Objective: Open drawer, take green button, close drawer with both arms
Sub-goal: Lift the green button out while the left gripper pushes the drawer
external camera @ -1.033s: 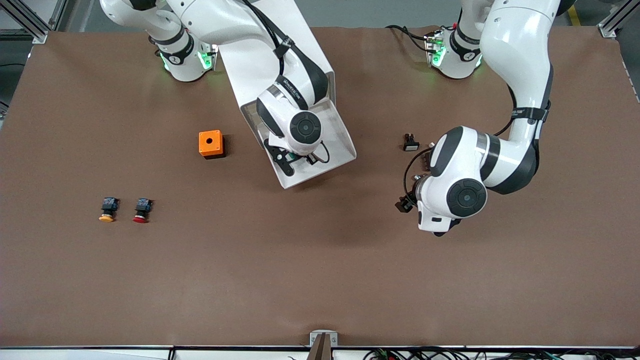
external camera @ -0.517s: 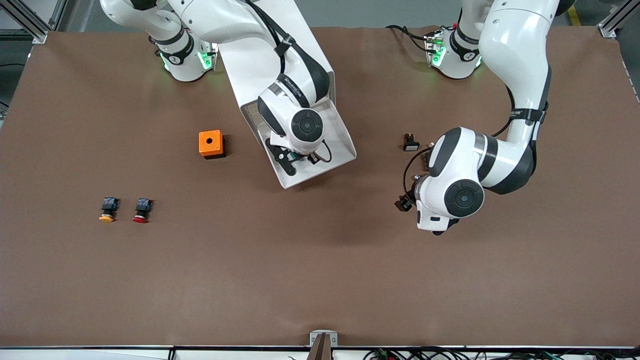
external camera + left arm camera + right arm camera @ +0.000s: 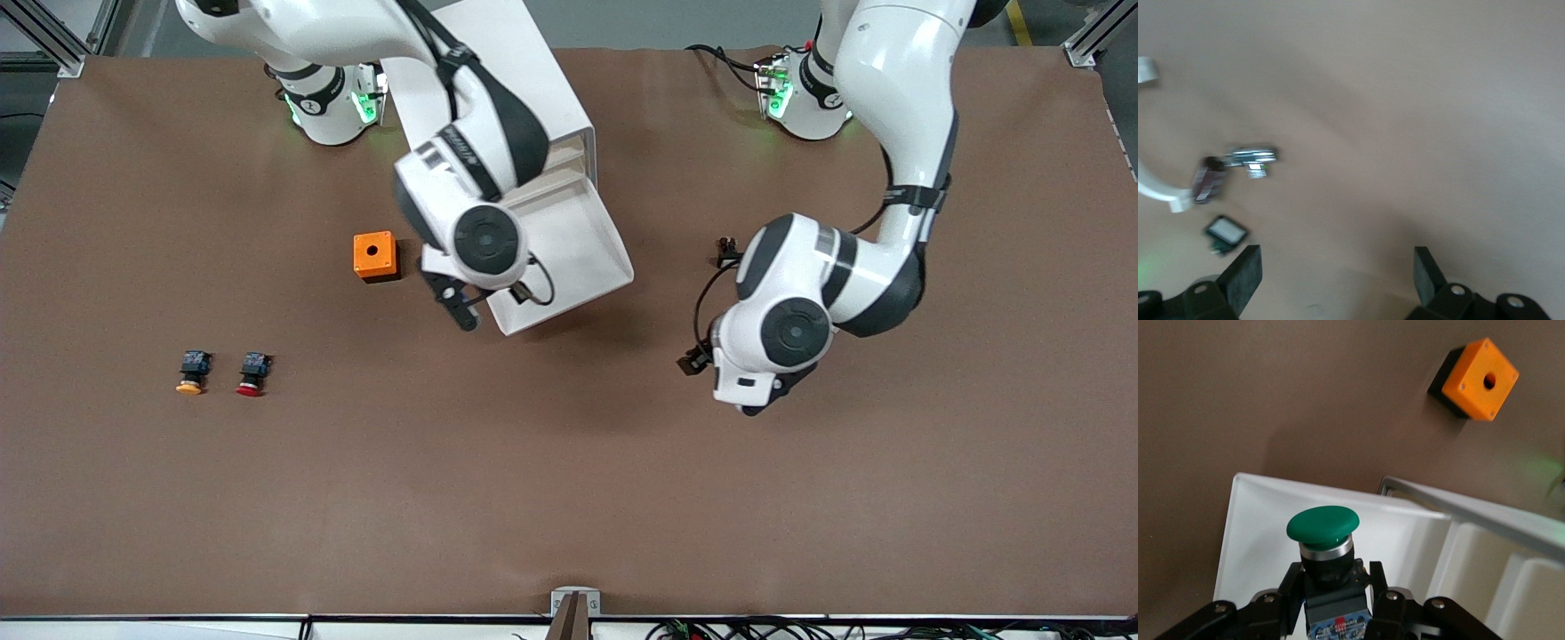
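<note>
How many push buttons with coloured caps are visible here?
3. The green button is shut in the right gripper over the drawer; the orange-capped button and red-capped button lie side by side toward the right arm's end.

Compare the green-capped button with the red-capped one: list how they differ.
The green-capped button is gripped in the right claw above the open drawer; the red-capped button lies free on the table, toward the right arm's end, beside the orange-capped button. The green one is held sideways; the red one lies on its side. Both have round caps on dark bodies.
</note>
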Robot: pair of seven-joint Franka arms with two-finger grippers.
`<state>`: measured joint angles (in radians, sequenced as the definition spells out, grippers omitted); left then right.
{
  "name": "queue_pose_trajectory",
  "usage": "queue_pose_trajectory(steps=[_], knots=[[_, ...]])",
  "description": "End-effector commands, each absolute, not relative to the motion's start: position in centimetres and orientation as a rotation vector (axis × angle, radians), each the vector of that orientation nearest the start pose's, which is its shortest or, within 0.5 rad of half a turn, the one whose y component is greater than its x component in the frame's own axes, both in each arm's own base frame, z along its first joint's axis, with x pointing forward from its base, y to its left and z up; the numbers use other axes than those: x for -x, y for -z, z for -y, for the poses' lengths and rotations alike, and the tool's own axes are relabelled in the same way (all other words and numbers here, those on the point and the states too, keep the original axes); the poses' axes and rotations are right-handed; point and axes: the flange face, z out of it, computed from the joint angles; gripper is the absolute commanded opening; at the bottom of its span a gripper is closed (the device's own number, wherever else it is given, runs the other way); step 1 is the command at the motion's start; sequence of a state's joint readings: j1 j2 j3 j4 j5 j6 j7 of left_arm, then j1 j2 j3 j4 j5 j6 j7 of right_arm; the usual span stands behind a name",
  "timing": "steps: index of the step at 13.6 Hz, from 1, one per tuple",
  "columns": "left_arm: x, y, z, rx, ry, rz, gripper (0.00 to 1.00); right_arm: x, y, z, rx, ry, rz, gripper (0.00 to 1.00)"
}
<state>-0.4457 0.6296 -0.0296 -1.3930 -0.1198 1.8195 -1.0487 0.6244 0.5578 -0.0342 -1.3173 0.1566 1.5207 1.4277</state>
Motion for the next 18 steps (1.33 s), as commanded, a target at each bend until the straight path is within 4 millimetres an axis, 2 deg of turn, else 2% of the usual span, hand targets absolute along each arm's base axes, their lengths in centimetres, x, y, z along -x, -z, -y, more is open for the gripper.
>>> queue_pose_trajectory(steps=[1, 3, 5, 7, 9, 11, 12, 14, 18], knots=[[-60.9, -29.2, 36.4, 2.974, -0.313, 0.877, 1.0, -57.0, -43.8, -32.3, 3.044, -0.581, -1.132, 0.13], [-60.1, -27.2, 39.4, 3.03, -0.25, 0.84, 1.0, -58.8, -45.3, -27.0, 3.106, -0.56, -0.921, 0.13], [-58.5, -24.0, 42.6, 3.055, -0.219, 0.803, 1.0, -60.0, -45.4, -22.4, 3.198, -0.531, -0.68, 0.11], [-57.4, -21.0, 44.4, 3.06, -0.202, 0.809, 1.0, -61.7, -45.3, -17.0, 3.191, -0.54, -0.481, 0.11], [-56.4, -20.0, 45.7, 3.071, -0.196, 0.778, 1.0, -63.3, -43.6, -12.1, 3.165, -0.511, -0.32, 0.11], [-55.4, -20.3, 47.1, 3.086, -0.19, 0.742, 1.0, -64.3, -40.6, -8.4, 3.166, -0.426, -0.217, 0.11], [-54.9, -20.9, 47.9, 3.095, -0.184, 0.729, 1.0, -64.5, -38.7, -6.9, 3.17, -0.375, -0.176, 0.11], [-53.3, -22.2, 49.9, 3.121, -0.174, 0.685, 1.0, -64.3, -34.9, -5.2, 3.166, -0.302, -0.139, 0.11], [-49.2, -21.9, 53.5, 3.09, -0.201, 0.69, 1.0, -63.4, -29.3, -3.8, 3.171, -0.177, -0.171, 0.11]])
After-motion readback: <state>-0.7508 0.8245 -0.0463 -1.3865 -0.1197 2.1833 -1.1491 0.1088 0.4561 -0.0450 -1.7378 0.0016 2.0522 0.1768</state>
